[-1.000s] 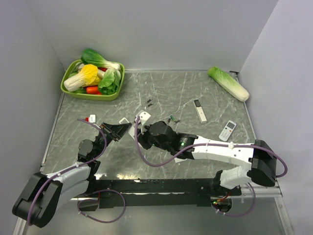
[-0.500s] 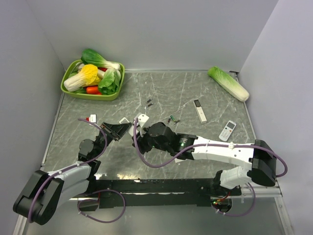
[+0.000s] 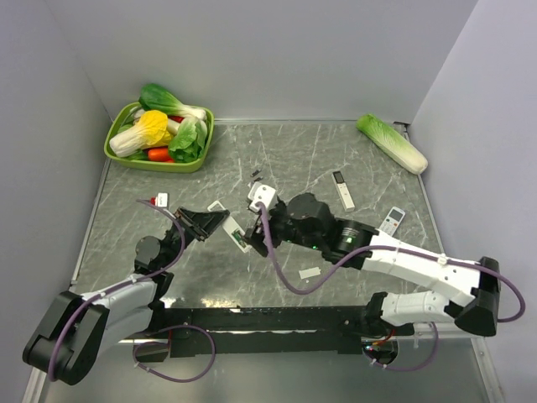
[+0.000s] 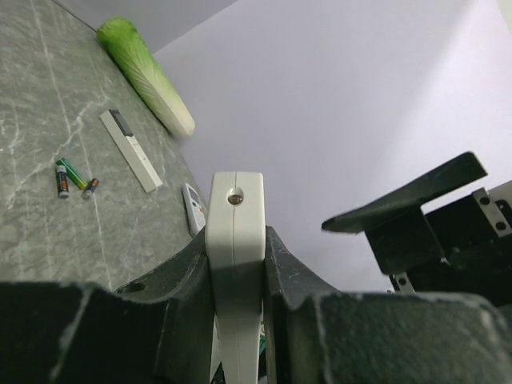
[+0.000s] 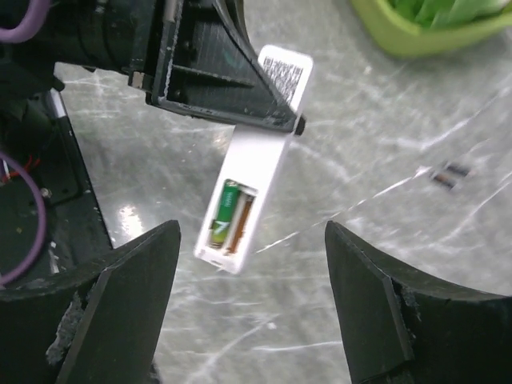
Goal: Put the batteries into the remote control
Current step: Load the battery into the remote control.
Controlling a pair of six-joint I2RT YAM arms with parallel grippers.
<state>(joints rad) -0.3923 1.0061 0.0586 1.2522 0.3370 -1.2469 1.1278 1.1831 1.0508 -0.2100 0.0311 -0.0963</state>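
My left gripper point(image 3: 207, 223) is shut on the remote control point(image 3: 231, 227), a slim white bar held edge-on between its jaws point(image 4: 236, 240). In the right wrist view the remote control point(image 5: 260, 172) sticks out below the left gripper with its back recess uncovered. One green battery point(image 5: 227, 211) lies in that recess beside a brown one. My right gripper point(image 5: 253, 240) hangs open above that end, touching nothing; from above it point(image 3: 262, 220) sits just right of the remote. More batteries point(image 4: 72, 174) lie loose on the table in the left wrist view.
A green basket point(image 3: 156, 164) of vegetables stands back left, a cabbage point(image 3: 392, 143) back right. A white remote with a black end point(image 3: 343, 190) and a shorter buttoned remote point(image 3: 389, 223) lie right of centre. Two tiny dark cells point(image 3: 255, 175) and a small white flat piece point(image 3: 310, 273) lie nearby.
My right gripper has opened wide and drawn back to the right, away from the remote's recess end. The left gripper holds the remote as before.
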